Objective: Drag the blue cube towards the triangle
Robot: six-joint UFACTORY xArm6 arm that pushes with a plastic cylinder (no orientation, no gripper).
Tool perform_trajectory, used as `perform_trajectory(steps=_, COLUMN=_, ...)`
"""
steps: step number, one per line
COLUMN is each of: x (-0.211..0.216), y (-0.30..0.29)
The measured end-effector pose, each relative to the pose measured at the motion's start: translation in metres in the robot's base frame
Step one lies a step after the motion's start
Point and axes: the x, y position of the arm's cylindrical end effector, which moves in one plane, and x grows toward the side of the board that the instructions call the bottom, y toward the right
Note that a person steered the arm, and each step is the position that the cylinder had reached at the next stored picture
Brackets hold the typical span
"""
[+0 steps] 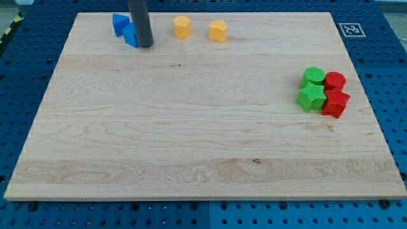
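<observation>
The blue cube (131, 35) sits near the view's top left of the wooden board (203, 140). A blue triangle block (119, 23) lies just to its upper left, touching or nearly touching it. My tip (145, 45) stands right against the cube's right side; the dark rod rises out of the view's top and hides part of the cube.
Two yellow blocks (182, 27) (217, 30) lie to the right of the rod along the view's top. At the view's right, two green blocks (313, 77) (310, 97) and two red blocks (334, 81) (335, 102) are clustered together.
</observation>
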Motion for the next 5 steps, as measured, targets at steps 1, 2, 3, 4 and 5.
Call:
perform_trajectory(steps=1, x=-0.001, y=-0.004)
perform_trajectory(steps=2, x=-0.002, y=-0.008)
perform_trajectory(steps=3, x=-0.002, y=-0.008)
perform_trajectory(steps=4, x=0.004, y=0.001)
perform_trajectory(steps=5, x=0.027, y=0.028)
